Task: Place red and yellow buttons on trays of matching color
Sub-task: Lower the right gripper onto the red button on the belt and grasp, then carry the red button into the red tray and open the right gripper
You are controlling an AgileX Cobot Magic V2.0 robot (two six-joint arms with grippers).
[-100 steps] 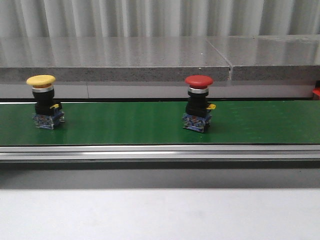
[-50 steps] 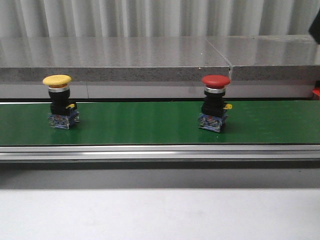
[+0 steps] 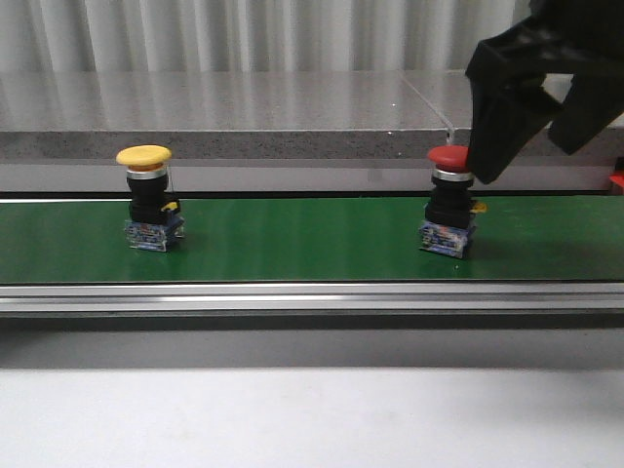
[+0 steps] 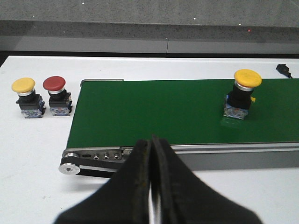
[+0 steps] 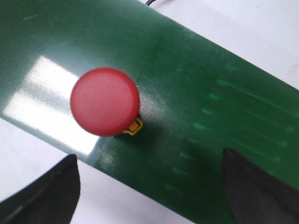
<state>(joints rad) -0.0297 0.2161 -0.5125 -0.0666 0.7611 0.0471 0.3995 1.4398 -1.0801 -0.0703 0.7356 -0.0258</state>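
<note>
Right gripper (image 3: 531,127) wide beside red button (image 3: 449,156); centre over cap, drop straight, then close.

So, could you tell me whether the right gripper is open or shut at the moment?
Open. In the right wrist view its fingers sit wide apart, holding nothing, with the red button upright on the green belt.

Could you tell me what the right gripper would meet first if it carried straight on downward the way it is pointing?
Probably the green belt beside the red button: the right gripper hangs open to the right of the button, pointing down, with the cap beyond the fingertips.
</note>
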